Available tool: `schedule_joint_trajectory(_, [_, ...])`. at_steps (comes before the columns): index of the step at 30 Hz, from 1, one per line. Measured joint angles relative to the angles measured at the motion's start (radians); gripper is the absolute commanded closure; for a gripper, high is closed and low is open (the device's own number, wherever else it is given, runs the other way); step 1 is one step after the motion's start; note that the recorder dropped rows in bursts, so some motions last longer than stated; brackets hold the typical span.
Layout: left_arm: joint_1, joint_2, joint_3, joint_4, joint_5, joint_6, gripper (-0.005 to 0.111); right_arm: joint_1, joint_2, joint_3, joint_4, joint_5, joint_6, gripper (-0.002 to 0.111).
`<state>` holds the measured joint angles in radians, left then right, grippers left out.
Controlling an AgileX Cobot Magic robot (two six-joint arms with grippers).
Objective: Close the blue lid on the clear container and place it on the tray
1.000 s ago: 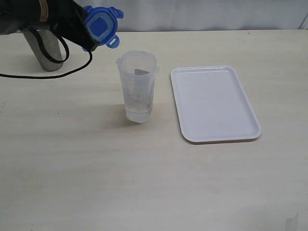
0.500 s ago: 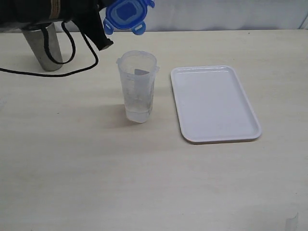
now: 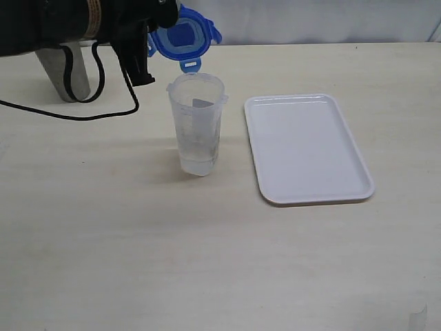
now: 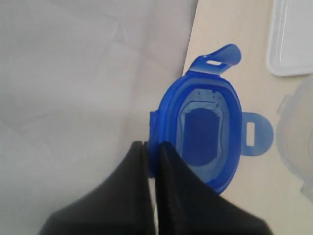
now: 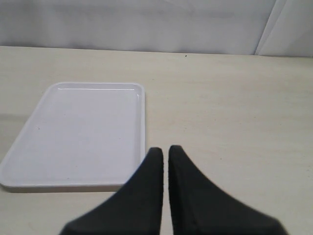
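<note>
Since it dropped, the blue lid (image 3: 180,36) nears the clear container (image 3: 197,124).

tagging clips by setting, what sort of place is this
Most likely a robotics lab bench, not a home: a bare table before a plain white backdrop, the left gripper pinching the lid, the right gripper shut on nothing, and few props: container, tray, steel cup.

Your bench (image 3: 138,262): pale cream top, faint wood grain, matte finish, running out past the near and side edges of your view.
Backdrop (image 3: 310,21): grey-white sheet along the far edge, softly creased, one slanted seam (image 5: 267,29).
Speck (image 3: 356,47): small, dark, near the far edge.
Light: soft, even; you get faint shadows only.
</note>
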<state>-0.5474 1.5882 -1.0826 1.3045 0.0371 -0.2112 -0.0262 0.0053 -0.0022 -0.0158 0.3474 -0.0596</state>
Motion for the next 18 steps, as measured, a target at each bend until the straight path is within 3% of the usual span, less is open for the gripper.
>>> schedule_joint_trajectory(6, [-0.002, 0.0, 0.0, -0.001, -0.097, 0.0, 0.107, 0.0, 0.0, 0.0, 0.0, 0.0, 0.0, 0.104])
schedule_joint_trajectory(18, [-0.039, 0.0, 0.0, -0.001, -0.096, -0.051, 0.107, 0.0, 0.0, 0.0, 0.0, 0.0, 0.0, 0.104])
